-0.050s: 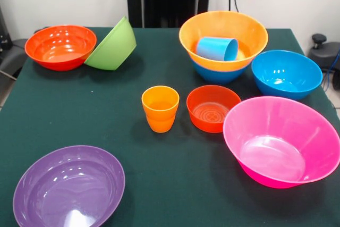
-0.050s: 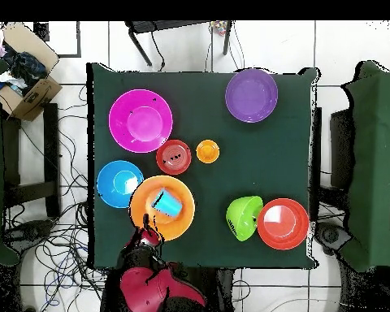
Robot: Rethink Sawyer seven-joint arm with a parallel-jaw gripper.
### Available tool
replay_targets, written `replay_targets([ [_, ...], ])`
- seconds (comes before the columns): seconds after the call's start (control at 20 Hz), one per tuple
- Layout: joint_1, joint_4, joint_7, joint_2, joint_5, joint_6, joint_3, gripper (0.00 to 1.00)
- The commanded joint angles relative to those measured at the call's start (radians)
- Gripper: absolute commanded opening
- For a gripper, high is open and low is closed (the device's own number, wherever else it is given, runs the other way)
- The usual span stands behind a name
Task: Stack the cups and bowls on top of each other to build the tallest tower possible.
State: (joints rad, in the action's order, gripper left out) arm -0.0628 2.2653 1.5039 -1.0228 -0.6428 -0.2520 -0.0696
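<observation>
Front view: green table (image 1: 175, 184) with bowls spread out. Upper right, the tower so far: orange bowl (image 1: 223, 38) nested in a blue bowl (image 1: 218, 73), with a light blue cup (image 1: 217, 49) lying on its side inside the orange one. Second blue bowl (image 1: 286, 74) sits just right of it, upright. Big pink bowl (image 1: 281, 142) at lower right, upright. Small red-orange bowl (image 1: 212, 108) and an upright orange cup (image 1: 160, 108) at centre, side by side, apart. Upper left: larger red-orange bowl (image 1: 60, 46) with a lime green bowl (image 1: 112, 46) leaning on its rim. Purple bowl (image 1: 69, 187) at lower left. Overhead view: arm (image 2: 153, 284) enters from bottom, gripper (image 2: 147, 236) at the lower-left edge of the orange bowl; can't tell whether it's spread or pressed together.
</observation>
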Motion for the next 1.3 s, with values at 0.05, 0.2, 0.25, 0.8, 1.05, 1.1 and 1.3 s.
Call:
replay_targets([
  [0.05,0.119,0.133,0.138,-0.167,-0.039,0.161,0.357,1.00],
  [0.2,0.127,0.146,0.159,-0.224,-0.007,0.156,0.341,1.00],
  [0.25,0.123,0.144,0.163,-0.249,-0.002,0.152,0.328,1.00],
  [0.8,0.342,0.212,0.294,-0.214,0.013,0.020,0.363,1.00],
  [1.05,0.635,0.266,0.346,-0.276,-0.082,0.031,0.658,1.00],
  [1.1,0.693,0.266,0.299,-0.257,-0.089,0.070,0.692,1.00],
  [1.3,0.748,0.199,0.162,-0.161,-0.180,0.143,0.600,1.00],
])
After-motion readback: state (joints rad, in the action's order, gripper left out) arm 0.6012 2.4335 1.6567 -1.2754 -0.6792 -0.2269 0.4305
